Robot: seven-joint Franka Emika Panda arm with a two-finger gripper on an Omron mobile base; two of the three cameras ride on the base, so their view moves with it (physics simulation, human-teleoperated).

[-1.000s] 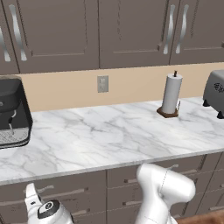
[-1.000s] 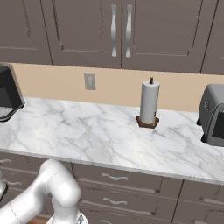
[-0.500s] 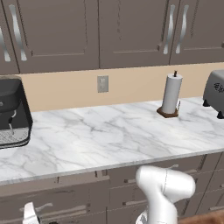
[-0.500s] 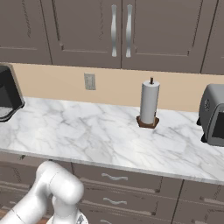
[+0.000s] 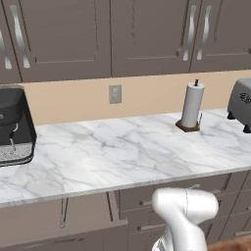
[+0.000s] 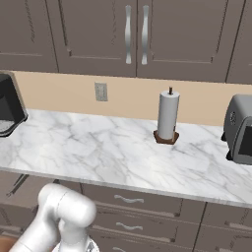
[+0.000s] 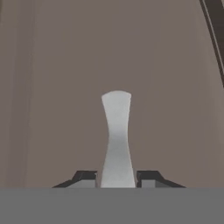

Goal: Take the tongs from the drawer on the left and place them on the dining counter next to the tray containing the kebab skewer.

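In the hand view my gripper [image 7: 117, 178] is shut on the drawer's wavy silver bar handle [image 7: 116, 140], one dark fingertip [image 7: 86, 177] on each side of it. Behind the handle lies the grey-brown drawer front [image 7: 52, 109]. In the left base view the drawer [image 5: 83, 215] under the left part of the worktop looks pulled out a little. My white arm [image 5: 184, 211] bends down below the worktop edge. The tongs are visible in the drawer. The dining counter, the blue tray and the kebab skewer are out of view.
The long marble worktop [image 5: 122, 152] carries a black coffee machine [image 5: 14, 125] at the left, a paper towel roll [image 5: 191, 105] and a grey toaster [image 5: 241, 100] at the right. Wall cabinets [image 6: 135, 34] hang above. Narrower drawer fronts [image 6: 128, 199] sit to the right.
The arm has sunk lower, and the hand has dropped out of the bottom of the left base view. The drawer at lower left now stands out from the cabinet.
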